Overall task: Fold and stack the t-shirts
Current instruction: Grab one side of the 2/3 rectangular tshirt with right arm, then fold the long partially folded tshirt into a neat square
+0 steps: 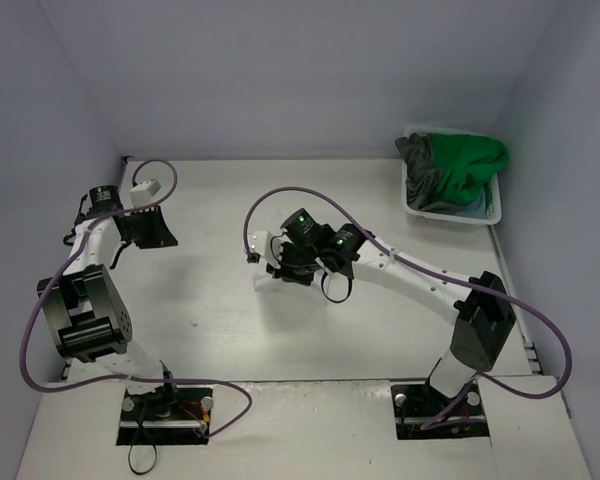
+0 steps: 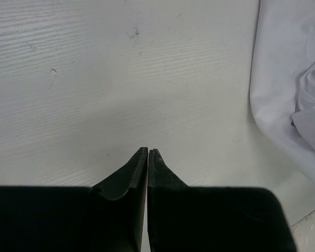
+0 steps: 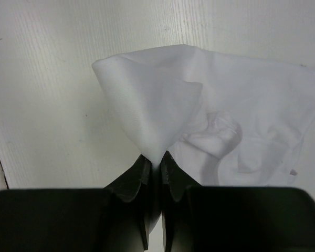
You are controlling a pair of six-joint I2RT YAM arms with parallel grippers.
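The white t-shirt point(image 3: 241, 115) lies crumpled on the table, faint in the top view point(image 1: 268, 283). My right gripper point(image 3: 155, 159) is shut on a raised fold of it, at the table's middle point(image 1: 285, 272). My left gripper point(image 2: 147, 152) is shut and empty, low over bare table at the far left point(image 1: 158, 235). White cloth point(image 2: 283, 79) shows at the right edge of the left wrist view. The bright green t-shirt point(image 1: 470, 160), the dark grey one point(image 1: 417, 155) and a bit of the light blue-grey one point(image 1: 477, 204) lie bunched in the basket.
The white plastic laundry basket point(image 1: 492, 216) stands at the back right corner against the wall. Purple cables loop over the table from both arms. Walls close the table on the left, back and right.
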